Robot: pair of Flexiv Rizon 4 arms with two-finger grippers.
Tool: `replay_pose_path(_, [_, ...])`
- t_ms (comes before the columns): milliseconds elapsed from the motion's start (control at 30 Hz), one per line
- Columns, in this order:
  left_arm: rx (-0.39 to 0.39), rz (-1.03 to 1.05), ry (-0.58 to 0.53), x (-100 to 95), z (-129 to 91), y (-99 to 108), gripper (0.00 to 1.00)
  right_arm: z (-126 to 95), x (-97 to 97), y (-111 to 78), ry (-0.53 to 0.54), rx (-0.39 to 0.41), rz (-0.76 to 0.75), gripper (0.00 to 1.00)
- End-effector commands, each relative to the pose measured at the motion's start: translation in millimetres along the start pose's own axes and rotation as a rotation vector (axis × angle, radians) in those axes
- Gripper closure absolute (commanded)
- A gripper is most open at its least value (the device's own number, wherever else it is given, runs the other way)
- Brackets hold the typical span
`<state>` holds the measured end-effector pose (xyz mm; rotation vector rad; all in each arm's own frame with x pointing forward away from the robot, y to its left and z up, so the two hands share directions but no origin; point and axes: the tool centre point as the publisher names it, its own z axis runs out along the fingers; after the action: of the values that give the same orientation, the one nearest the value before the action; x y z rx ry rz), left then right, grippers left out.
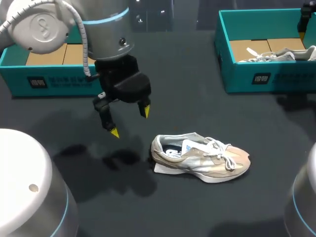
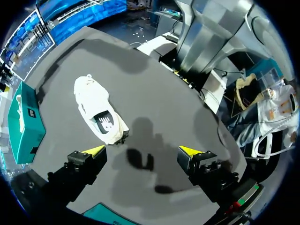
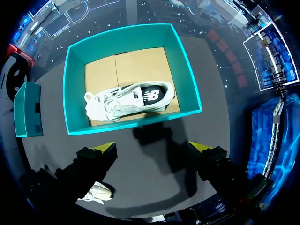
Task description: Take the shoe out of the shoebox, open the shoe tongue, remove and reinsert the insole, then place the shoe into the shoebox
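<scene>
Shoe (image 1: pixel 200 158) (image 2: pixel 99 117) (image 3: pixel 96 192), beige and white, sat upright on the dark tabletop (image 1: pixel 197 108) around its middle, a little toward the near edge, with its toe pointing to the right edge. Its laces lay loose over the front, and the dark insole showed through the opening. A pale flat edge stuck out under the heel; what it belonged to could not be told.

The left gripper (image 1: pixel 130 122) (image 2: pixel 143 151) hung over bare tabletop just beside the shoe's heel, on the side toward the left edge. Its jaws were spread wide and held nothing, and in the left wrist view the shoe lay ahead of one finger, clear of both.

The left shoebox (image 1: pixel 54 81) (image 3: pixel 27 110), teal with a brown cardboard floor, stood at the far left corner of the tabletop, partly hidden behind the left arm.

The right shoebox (image 1: pixel 237 74) (image 2: pixel 26 126) (image 3: pixel 136 124), the same teal, stood at the far right corner. A second shoe (image 1: pixel 276 54) (image 3: pixel 129 101) lay inside it on the cardboard floor, along the wall nearest the robot, its laces untidy.

The right gripper (image 3: pixel 152 146) hovered just in front of the right shoebox, its jaws also released wide with nothing between them and well apart from the second shoe.
</scene>
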<state>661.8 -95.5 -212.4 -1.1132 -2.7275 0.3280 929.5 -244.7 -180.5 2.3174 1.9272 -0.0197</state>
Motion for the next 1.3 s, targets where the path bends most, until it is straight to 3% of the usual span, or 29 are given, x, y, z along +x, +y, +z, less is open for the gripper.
replay_pose_path(33, [0.236, -0.211, -0.279, 24.2, 6.5, 28.1, 0.0, -0.1, -0.2, 0.2, -0.001, 0.001, 0.0, 0.0])
replay_pose_path(100, [0.341, -0.299, -0.318, 33.3, 6.4, 40.9, 0.0, -0.1, -0.2, 0.2, -0.001, 0.001, 0.0, 0.0])
replay_pose_path(133, [0.352, -0.369, -0.361, 38.3, 7.1, 47.7, 0.0, -0.1, -0.2, 0.2, -0.001, 0.001, 0.0, 0.0])
replay_pose_path(567, [0.352, -0.369, -0.361, 38.3, 7.1, 47.7, 0.0, -0.1, -0.2, 0.2, -0.001, 0.001, 0.0, 0.0])
replay_pose_path(833, [0.548, -0.395, -0.454, 60.9, 44.9, 67.6, 0.0, -0.1, -0.2, 0.2, -0.001, 0.001, 0.0, 0.0])
replay_pose_path(1100, [0.778, -0.476, -0.538, 70.4, 75.7, 90.0, 0.0, -0.1, -0.2, 0.2, -0.001, 0.001, 0.0, 0.0])
replay_pose_path(1300, [0.778, -0.476, -0.538, 70.4, 75.7, 90.0, 0.0, -0.1, -0.2, 0.2, -0.001, 0.001, 0.0, 0.0])
